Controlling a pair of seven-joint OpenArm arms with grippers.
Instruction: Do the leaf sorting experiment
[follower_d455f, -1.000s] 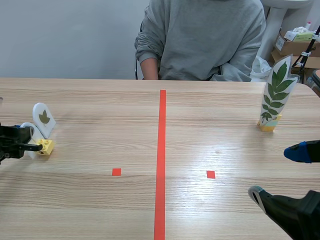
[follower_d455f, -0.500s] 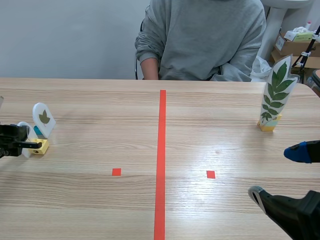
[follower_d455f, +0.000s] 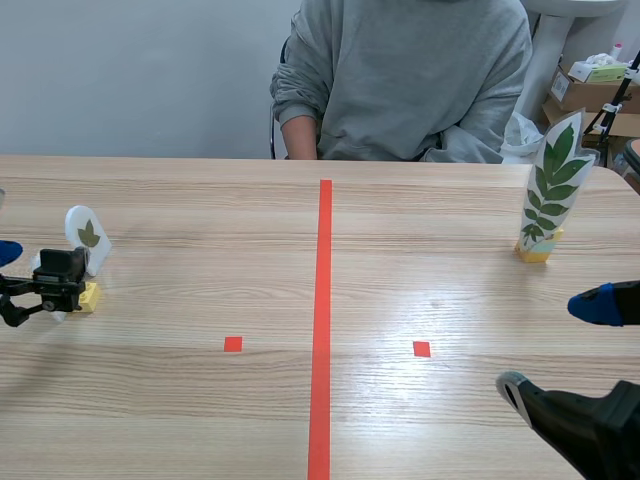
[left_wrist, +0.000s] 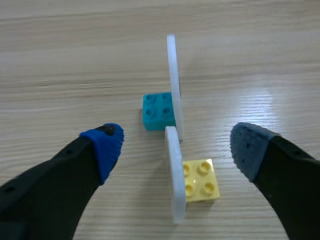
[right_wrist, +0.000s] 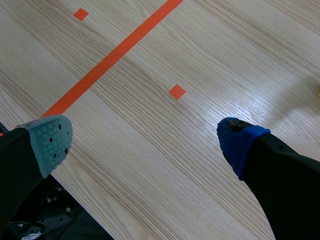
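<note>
At the table's left edge stand two small white leaf cards. One card shows a dark leaf and stands on a teal brick. Close beside it, the other card stands on a yellow brick. My left gripper is open, its fingers apart on either side of both cards and touching neither; in the scene view the left gripper sits by the yellow brick. A tall card with a long compound leaf stands far right on its yellow brick. My right gripper hovers open and holds nothing.
A red tape line runs down the table's middle, with a small red square on its left and another red square on its right. A person in a grey sweatshirt sits across the table. Boxes are stacked beyond the far right corner.
My left gripper has gone from shut on the card with the yellow brick to open, leaving it standing beside the teal-brick card. The right arm has not moved.
</note>
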